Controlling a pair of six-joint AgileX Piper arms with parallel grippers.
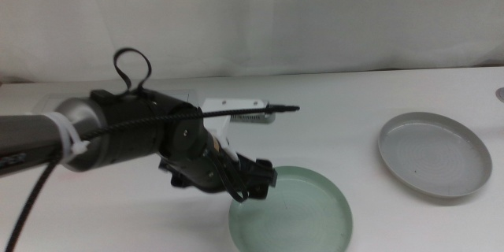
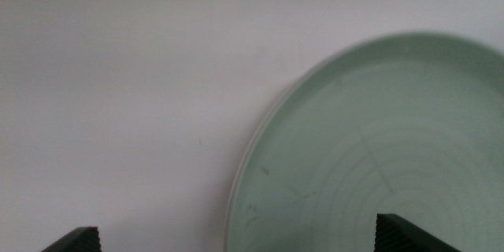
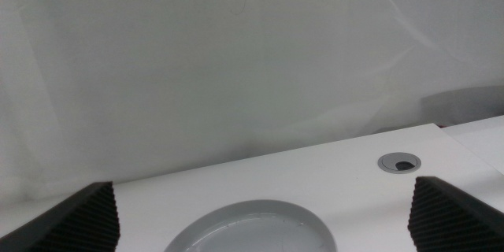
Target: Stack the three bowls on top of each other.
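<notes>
The mint green bowl (image 1: 295,211) sits at the front middle of the table. In the left wrist view (image 2: 378,150) a thin white rim (image 2: 239,175) runs just outside its edge, seemingly the green bowl's own outer side. My left gripper (image 1: 253,183) is open and empty, low over the green bowl's left rim, its jaws wide apart (image 2: 236,240). The grey bowl (image 1: 434,154) lies alone at the right. My right gripper (image 3: 264,232) is out of the middle view; it is open and empty, just in front of the grey bowl (image 3: 252,219).
A flat white panel (image 1: 236,109) lies behind the left arm, with a black cable looping over it. A round cable hole (image 3: 399,163) sits in the table at the far right. A white curtain closes the back.
</notes>
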